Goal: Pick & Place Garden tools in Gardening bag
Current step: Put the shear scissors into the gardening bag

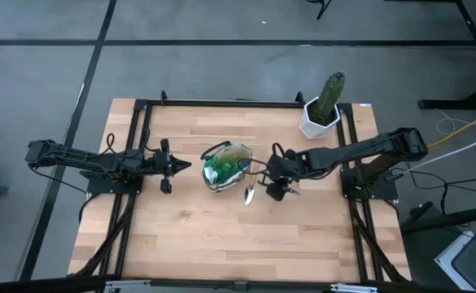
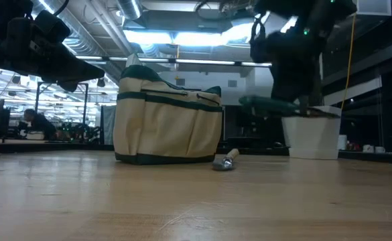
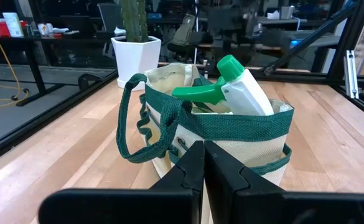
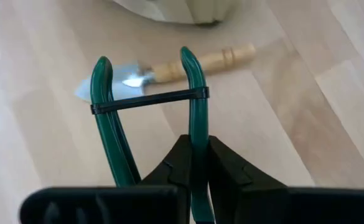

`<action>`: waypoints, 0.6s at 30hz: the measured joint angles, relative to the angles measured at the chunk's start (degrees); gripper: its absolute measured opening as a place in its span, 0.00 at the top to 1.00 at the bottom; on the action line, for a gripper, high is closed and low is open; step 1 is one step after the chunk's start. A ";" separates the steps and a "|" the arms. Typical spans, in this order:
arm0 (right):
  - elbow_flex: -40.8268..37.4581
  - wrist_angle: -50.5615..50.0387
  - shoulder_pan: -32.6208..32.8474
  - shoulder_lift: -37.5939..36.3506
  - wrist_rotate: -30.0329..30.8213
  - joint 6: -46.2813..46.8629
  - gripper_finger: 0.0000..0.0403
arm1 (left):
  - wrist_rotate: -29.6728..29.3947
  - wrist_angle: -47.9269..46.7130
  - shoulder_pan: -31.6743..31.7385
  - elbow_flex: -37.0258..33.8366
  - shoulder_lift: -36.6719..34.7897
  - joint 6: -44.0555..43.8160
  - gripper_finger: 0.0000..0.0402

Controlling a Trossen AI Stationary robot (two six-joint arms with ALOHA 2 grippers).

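Note:
The beige gardening bag [image 1: 227,165] with green trim stands on its base at the table's middle. It holds a white spray bottle with a green trigger [image 3: 241,87]. A small trowel with a pale wooden handle [image 1: 250,195] lies flat on the table just right of the bag; it also shows in the right wrist view [image 4: 169,71]. My right gripper [image 1: 277,181] is right of the bag, shut on green-handled shears [image 4: 150,99] whose two handles are joined by a black band. My left gripper [image 1: 176,167] is shut and empty, left of the bag, pointing at it. My right gripper pinches one green handle of the shears [image 4: 198,127] between its two fingers, which lie along the handle. The other handle [image 4: 110,130] passes free beside the fingers. The shears [image 2: 269,105] are lifted clear of the table, the handles' free ends pointing ahead over the trowel.
A white faceted pot with a cactus [image 1: 323,114] stands at the far right corner of the table. A dark frame [image 1: 221,103] runs along the table's far edge and sides. Bare wood [image 1: 238,244] lies between the bag and the near edge.

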 joint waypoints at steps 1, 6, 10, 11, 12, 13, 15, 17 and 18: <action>-0.01 0.30 0.06 -0.64 0.39 -0.02 0.93 | 0.00 0.02 0.02 -0.02 0.02 0.00 0.99; -0.01 6.26 0.05 -3.56 2.93 -1.10 0.93 | 0.00 0.00 0.01 -0.02 0.01 0.02 0.99; -0.01 15.49 0.08 -4.16 3.99 -5.02 0.93 | 0.00 0.02 0.02 -0.02 0.00 0.00 0.99; 0.01 18.30 0.11 -4.16 4.19 -6.27 0.93 | 0.00 0.00 0.01 -0.02 0.01 0.02 0.99; 0.01 20.78 0.11 -4.16 4.28 -7.54 0.93 | 0.00 0.00 0.00 -0.01 0.01 0.02 0.99; 0.01 23.25 0.10 -4.13 4.48 -8.89 0.93 | 0.02 0.00 0.00 0.00 0.02 0.02 0.99; 0.02 28.32 0.06 -4.03 5.80 -11.40 0.93 | 0.00 0.00 0.01 0.00 0.01 0.02 0.99; 0.06 32.34 0.07 -4.03 7.95 -13.11 0.93 | 0.00 0.00 0.02 -0.02 0.00 0.02 0.99; 0.06 33.81 0.11 -4.03 9.24 -13.62 0.93 | 0.00 0.02 0.01 -0.01 0.01 0.00 0.99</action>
